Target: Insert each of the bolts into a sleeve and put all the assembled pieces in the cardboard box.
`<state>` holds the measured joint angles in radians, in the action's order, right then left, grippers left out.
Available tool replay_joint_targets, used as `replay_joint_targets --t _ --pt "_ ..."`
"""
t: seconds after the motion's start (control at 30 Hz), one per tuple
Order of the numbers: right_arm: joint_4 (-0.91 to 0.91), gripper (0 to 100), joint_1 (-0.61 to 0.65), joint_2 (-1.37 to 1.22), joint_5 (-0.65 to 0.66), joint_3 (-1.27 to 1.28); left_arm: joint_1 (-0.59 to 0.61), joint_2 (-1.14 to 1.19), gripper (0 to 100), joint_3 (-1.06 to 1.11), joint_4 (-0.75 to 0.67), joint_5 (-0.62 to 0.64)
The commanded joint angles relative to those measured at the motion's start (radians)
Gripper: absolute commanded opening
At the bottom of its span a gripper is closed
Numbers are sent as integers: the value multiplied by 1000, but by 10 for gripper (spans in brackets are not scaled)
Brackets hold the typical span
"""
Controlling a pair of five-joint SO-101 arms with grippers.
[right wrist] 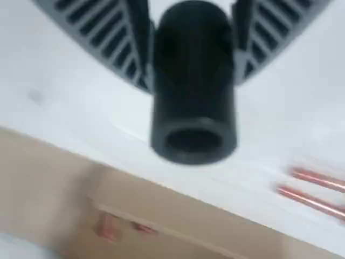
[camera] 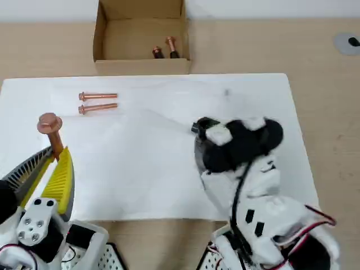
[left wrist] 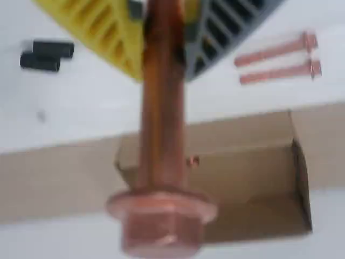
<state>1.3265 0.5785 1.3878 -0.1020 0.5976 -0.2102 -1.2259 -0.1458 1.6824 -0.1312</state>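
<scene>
Copper-coloured bolt (left wrist: 161, 135), smooth shank and flanged head, is pinched by the left tool (left wrist: 161, 32) between yellow and grey ribbed jaws. Its long axis runs out past the tips, head farthest away, toward the cardboard box (left wrist: 259, 178). Alongside, the right tool (right wrist: 194, 75) grips a black, round sleeve (right wrist: 194, 102), open bore facing away from it. Beyond the left tool's tips two loose bolts (camera: 98, 96) lie parallel on a white sheet (camera: 169, 169) over the wooden surface (camera: 326, 84). Two assembled pieces (camera: 171, 46) rest inside the box.
</scene>
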Motion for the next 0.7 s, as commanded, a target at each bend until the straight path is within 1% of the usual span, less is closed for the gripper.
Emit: replay_joint_targets --t 0.0,0.1,0.23,0.37,0.47,0.6,0.67 --pt "-106 26 157 90 -26 127 -12 1 5 -23 -78 -9" --pt "-216 26 286 176 -25 283 -12 1 5 -23 -123 -9" --pt "-413 26 395 280 -23 503 -12 4 5 -23 -146 -9" --pt "-600 26 435 344 -23 690 -12 4 5 -23 -140 -9" --pt "-723 26 458 351 -23 769 -14 8 5 -15 -137 -9" --pt "-790 26 481 351 -25 806 -14 2 5 78 -144 -8" --pt "-793 26 484 351 -25 814 -14 2 5 127 -149 31"
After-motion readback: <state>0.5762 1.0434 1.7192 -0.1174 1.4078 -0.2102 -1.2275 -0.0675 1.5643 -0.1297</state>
